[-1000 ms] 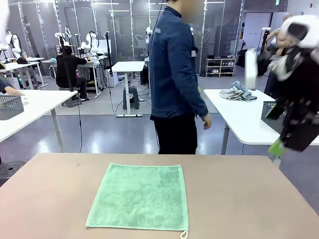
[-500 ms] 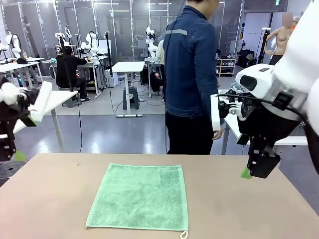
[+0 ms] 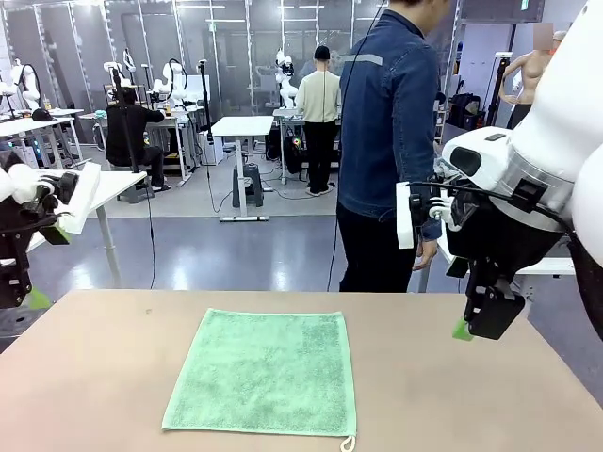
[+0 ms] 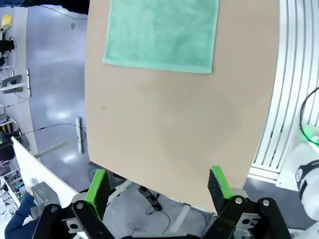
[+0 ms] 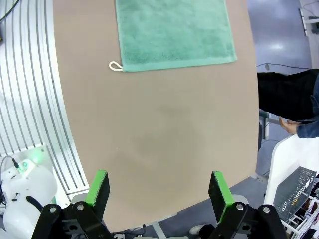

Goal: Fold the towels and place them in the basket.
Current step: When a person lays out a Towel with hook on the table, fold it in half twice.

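We see the left gripper (image 4: 157, 174) and right gripper (image 5: 158, 175) hang released, flanking the towel (image 3: 262, 371) flat on the table (image 3: 452, 395) (a person (image 3: 386, 141) stands beyond).

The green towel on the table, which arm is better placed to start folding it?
Probably right. The right pincer, open, hangs above the right side of the table, nearer the towel and its tag loop; the left pincer, also open, sits out by the table's left edge.

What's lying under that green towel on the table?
The towel lies spread flat on the tan table, which shows all around it. The patch directly beneath is covered, so anything thin there would be hidden.
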Robot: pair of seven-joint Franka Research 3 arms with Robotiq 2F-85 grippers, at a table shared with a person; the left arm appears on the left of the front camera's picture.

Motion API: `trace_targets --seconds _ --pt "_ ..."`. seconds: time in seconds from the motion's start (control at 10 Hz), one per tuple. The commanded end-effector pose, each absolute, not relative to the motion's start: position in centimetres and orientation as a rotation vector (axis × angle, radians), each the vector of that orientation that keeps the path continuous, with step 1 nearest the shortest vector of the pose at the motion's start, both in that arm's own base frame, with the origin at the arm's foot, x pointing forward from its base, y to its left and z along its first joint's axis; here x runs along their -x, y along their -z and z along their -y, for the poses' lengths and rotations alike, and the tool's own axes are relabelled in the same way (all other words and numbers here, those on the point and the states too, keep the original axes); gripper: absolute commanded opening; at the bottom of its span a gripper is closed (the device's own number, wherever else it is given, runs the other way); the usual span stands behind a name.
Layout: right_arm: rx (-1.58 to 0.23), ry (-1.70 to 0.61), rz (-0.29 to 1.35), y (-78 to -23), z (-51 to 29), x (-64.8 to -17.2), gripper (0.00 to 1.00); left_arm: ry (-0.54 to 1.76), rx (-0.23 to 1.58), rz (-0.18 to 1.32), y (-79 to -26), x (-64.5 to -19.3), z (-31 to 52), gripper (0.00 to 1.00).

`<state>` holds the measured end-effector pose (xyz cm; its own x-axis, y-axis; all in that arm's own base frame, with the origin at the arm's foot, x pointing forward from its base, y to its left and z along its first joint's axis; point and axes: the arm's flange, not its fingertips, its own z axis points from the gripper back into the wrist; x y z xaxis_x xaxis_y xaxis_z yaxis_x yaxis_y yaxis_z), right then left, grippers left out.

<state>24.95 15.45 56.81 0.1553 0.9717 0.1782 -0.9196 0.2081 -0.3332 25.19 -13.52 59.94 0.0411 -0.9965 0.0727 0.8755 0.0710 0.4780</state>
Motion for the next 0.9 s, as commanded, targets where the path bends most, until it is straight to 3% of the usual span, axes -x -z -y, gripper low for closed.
trace_targets --seconds 0.0,0.4,0.8 --pt "0.165 -1.378 0.389 -56.9 -15.4 -24.9 1.0 1.48 -0.348 0.441 -59.9 -25.0 13.6 1.0" --pt "0.195 -1.38 0.25 -51.6 -20.8 -28.2 1.0 1.592 -0.153 0.327 -54.4 -28.8 16.8 1.0" --pt "0.093 -1.412 0.195 -45.2 -24.3 -29.8 1.0 1.648 -0.07 0.255 -44.2 -30.9 19.7 1.0"
